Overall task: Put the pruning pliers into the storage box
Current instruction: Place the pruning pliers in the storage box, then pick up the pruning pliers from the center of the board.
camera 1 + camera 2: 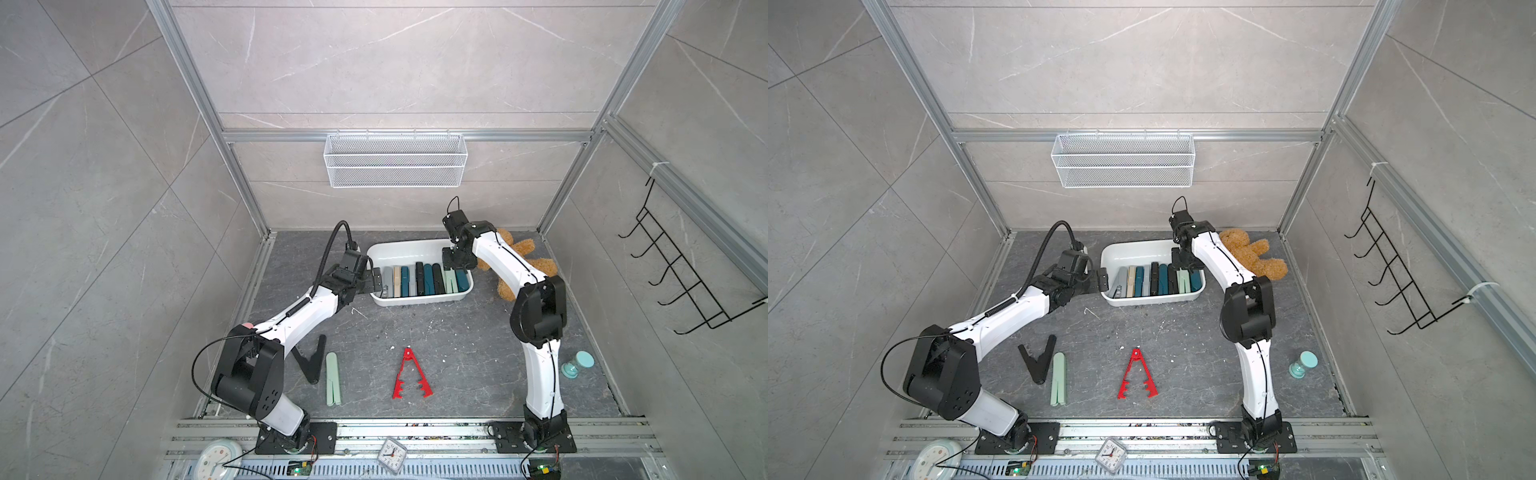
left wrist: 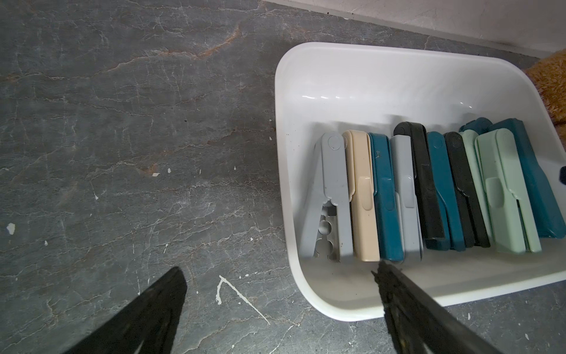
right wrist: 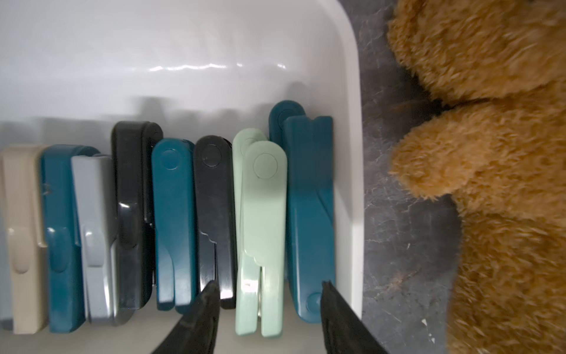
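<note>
The storage box (image 1: pixel 399 246) (image 1: pixel 1133 249) is a white tub at the back of the table, with several pruning pliers (image 2: pixel 382 196) (image 3: pixel 174 220) packed side by side in it. Three more lie in front: a black V-shaped one (image 1: pixel 311 362), a straight mint green one (image 1: pixel 333 379) and a toothed red one (image 1: pixel 409 376). My left gripper (image 1: pixel 376 279) (image 2: pixel 279 268) is open at the box's left end, holding nothing. My right gripper (image 1: pixel 455 261) (image 3: pixel 269 283) hangs open over the box's right end, its fingers either side of a mint green pair (image 3: pixel 263 233) and a dark teal pair (image 3: pixel 309 214).
A brown teddy bear (image 1: pixel 524 266) (image 3: pixel 490 153) lies just right of the box, under my right arm. A white wire mesh basket (image 1: pixel 395 160) hangs on the back wall. A teal sand timer (image 1: pixel 577 365) stands at the right. Two clocks (image 1: pixel 390 455) sit on the front rail.
</note>
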Controlling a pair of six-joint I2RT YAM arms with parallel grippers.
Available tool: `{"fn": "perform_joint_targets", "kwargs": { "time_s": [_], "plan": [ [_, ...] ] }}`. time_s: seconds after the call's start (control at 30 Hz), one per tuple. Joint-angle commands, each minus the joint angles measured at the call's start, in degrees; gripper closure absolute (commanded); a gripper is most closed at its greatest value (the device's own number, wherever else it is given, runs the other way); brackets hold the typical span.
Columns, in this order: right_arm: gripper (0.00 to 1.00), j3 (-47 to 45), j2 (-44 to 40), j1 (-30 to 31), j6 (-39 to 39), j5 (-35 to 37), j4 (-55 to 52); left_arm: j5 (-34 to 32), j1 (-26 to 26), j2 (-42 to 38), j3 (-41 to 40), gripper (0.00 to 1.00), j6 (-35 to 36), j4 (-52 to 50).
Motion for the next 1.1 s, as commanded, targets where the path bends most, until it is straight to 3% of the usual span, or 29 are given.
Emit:
{"fn": "perform_joint_targets", "kwargs": {
  "time_s": [0.0,0.23,0.57,0.8,1.07],
  "plan": [
    [0.42,-8.27,-7.71,-0.08,0.48,0.65,9.89,-3.26,-1.84,-0.42,1.65,0.00,-0.14,-1.27],
    [0.30,-27.71,-20.67,-0.19,-1.04,0.18,25.29,-4.74,-4.80,-0.42,1.19,0.00,-2.19,-2.28],
    [0.29,-47.30,-32.01,-0.27,-1.86,-11.63,40.36,-8.78,-6.78,-1.77,-0.06,0.00,-6.94,-6.94],
    [0.29,-54.25,-33.78,-0.23,-1.20,-17.83,45.90,-11.44,-6.97,-6.50,-5.73,0.00,-15.27,-11.19],
    [0.29,-56.23,-34.39,-0.28,-2.05,-16.52,45.82,-11.35,-7.88,-14.09,-14.04,0.00,-26.39,-17.93]
  ]
}}
